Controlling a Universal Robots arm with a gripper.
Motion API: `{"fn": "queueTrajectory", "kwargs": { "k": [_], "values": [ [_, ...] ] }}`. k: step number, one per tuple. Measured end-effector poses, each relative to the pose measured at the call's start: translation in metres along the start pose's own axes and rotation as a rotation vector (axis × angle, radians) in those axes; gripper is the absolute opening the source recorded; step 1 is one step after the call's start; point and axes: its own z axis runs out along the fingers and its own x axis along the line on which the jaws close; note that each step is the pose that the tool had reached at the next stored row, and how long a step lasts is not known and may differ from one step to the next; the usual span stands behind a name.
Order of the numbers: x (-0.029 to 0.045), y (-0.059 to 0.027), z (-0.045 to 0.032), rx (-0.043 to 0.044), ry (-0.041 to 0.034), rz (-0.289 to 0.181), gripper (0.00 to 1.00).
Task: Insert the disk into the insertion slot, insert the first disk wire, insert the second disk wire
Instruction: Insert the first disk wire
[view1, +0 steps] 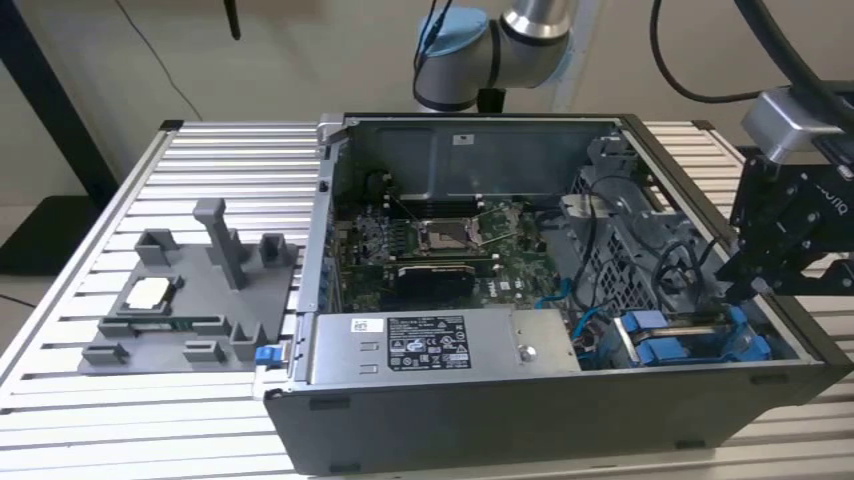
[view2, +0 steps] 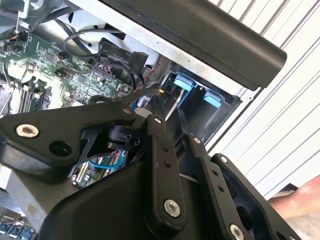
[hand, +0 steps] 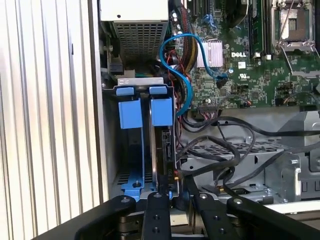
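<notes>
1. The flat silver hard drive in its bright blue plastic carrier (hand: 167, 147) is seen standing on edge inside the grey metal drive bay with blue rails (hand: 132, 150). The bay sits at the corner of the open dark grey computer case (view1: 534, 430) towards the exterior view's right. The drive is judged to be seated, since its blue tab is level with the neighbouring one.
2. Its connector edge is turned towards the grey perforated metal cage (hand: 225, 148), presumably so that wires can be reached. Loose black cables (hand: 240, 131) are draped there; whether any is plugged in cannot be told.
3. The black gripper (view1: 741, 280) is held just above the bay and aimed down into it, in line with the drive. Whether it is open, closed or gripping cannot be told.
4. The silver-and-blue arm (view1: 534, 20) is brought in from behind the case, and the wrist is carried over the case's wall at the exterior view's right.
5. The grey power-supply box with a white sticker (view1: 427, 345) lies beside the bay, and the case rests on a slatted aluminium table (view1: 227, 170).
</notes>
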Motion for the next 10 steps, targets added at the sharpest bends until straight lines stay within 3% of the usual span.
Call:
{"fn": "queueTrajectory", "kwargs": {
  "k": [10],
  "values": [
    [-0.0017,-0.0057,-0.0029,-0.0018,0.0003,0.000,0.26]
  ]
}}
